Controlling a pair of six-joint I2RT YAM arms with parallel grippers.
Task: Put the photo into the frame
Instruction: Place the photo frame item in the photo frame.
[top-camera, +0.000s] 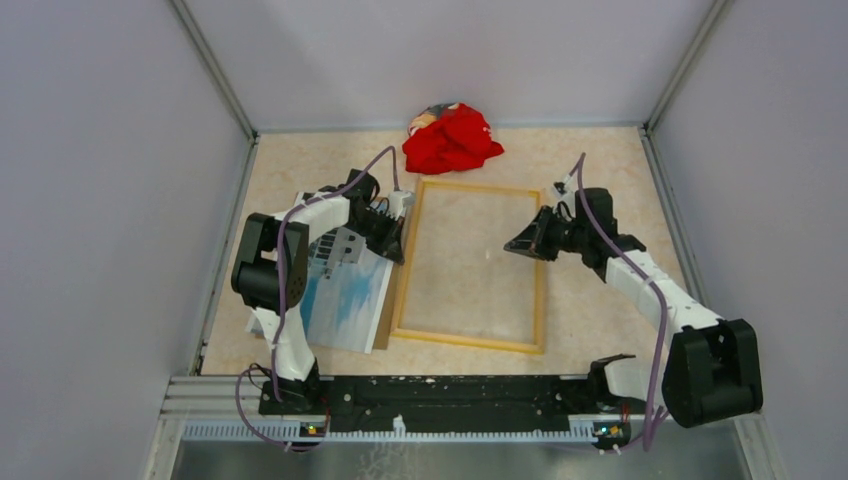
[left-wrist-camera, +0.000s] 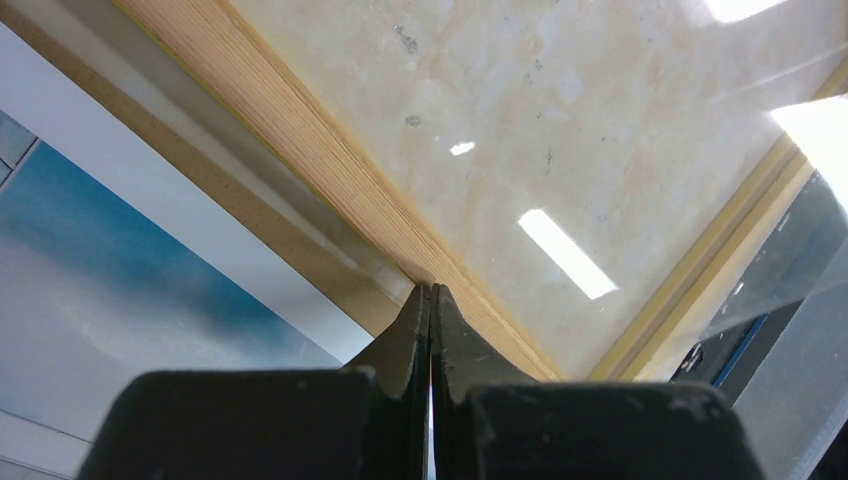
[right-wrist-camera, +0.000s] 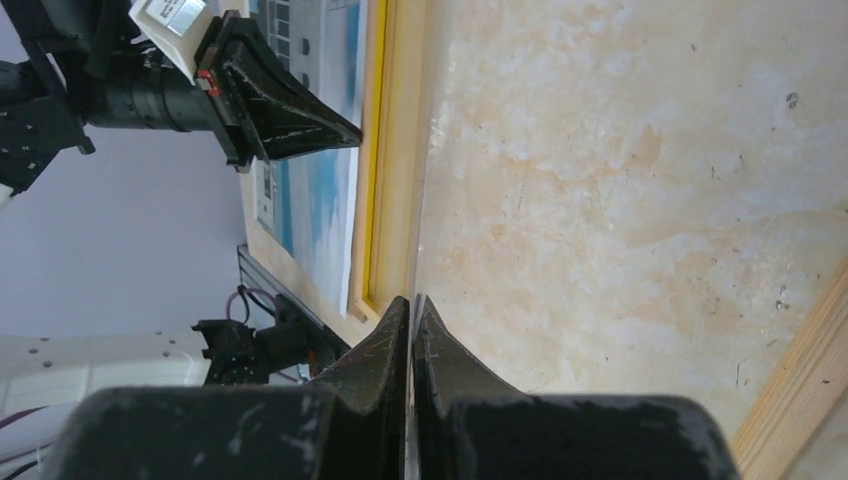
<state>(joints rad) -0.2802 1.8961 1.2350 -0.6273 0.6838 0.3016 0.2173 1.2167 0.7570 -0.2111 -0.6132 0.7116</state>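
Photo (top-camera: 350, 300): lies picture-side up at lower left of the top view, on a brown backing panel (top-camera: 384, 335), partly under my left arm. Not yet in the frame.

Frame (top-camera: 470, 342): flat on the surface at centre, pale wood side up. Its long axis runs from the bottom of the picture to the top. The photo's long axis runs nearly parallel to it, tilted slightly.

Left end effector (top-camera: 397, 248): fingers pressed together with nothing between them, tip at the middle of the frame's left rail. In the left wrist view the tip sits at the rail's wooden edge; I cannot tell whether it touches.

Right end effector (top-camera: 510, 246): fingers also together, holding the edge of a clear sheet, tip above the frame's opening, inward of the right rail, opposite the left one.

Key relation: the photo is just beside the frame's left rail, below and left of my left tip in the top view. The left arm is nearer; the right has most of the frame between it and the print. My judgement is that the pick belongs to the left arm.

Writing: none legible. A white label on the left wrist shows in the right wrist view, too small to read.
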